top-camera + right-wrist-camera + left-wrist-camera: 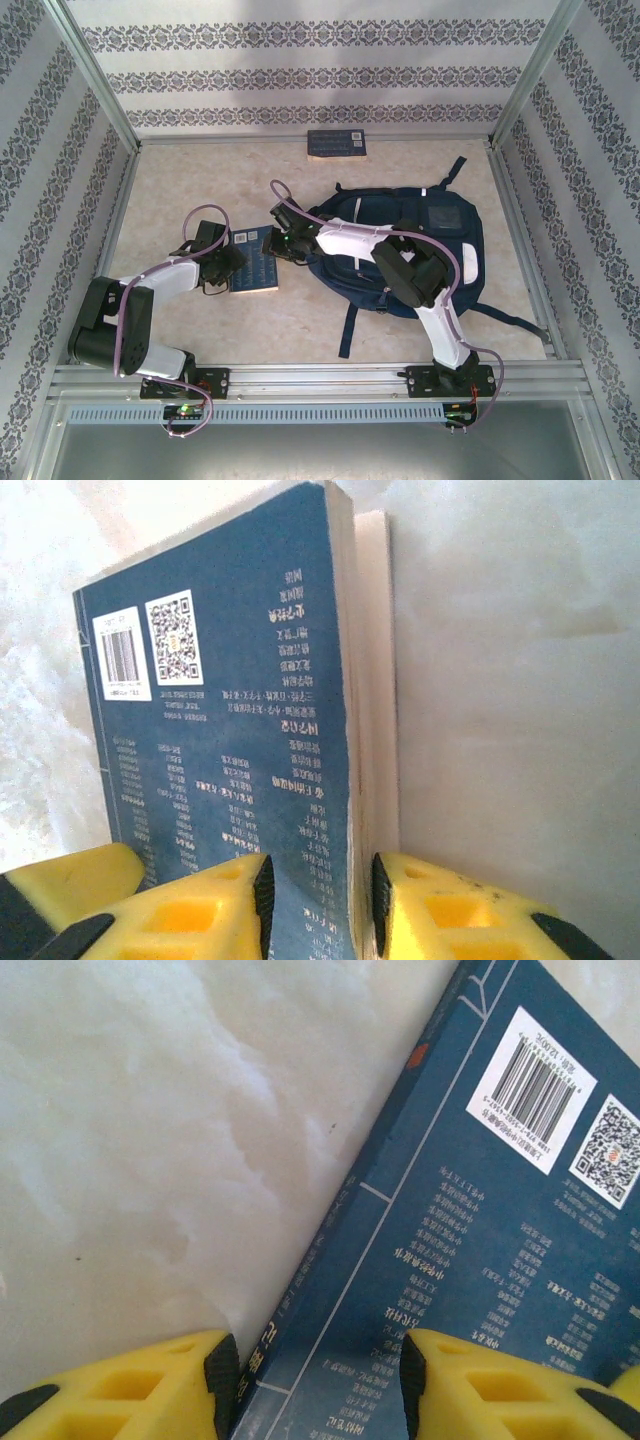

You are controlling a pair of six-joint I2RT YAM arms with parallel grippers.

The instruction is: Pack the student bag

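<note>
The bag point(445, 220) lies flat, centre-right. It looks soft and floppy and will likely slump, so take the far top loop point(455, 170). Left gripper point(320, 1365) sits half-spread over the book point(480, 1260) just left. Right gripper point(320, 890) straddles its page edge; I can't tell if it's pinching.

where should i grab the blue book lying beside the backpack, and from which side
Probably by its long page edge, from the backpack side. The blue book lies flat and thin on the table, too broad to pinch from above, so turn the claw sideways and close it across the thickness. The right claw straddles that edge now.
</note>
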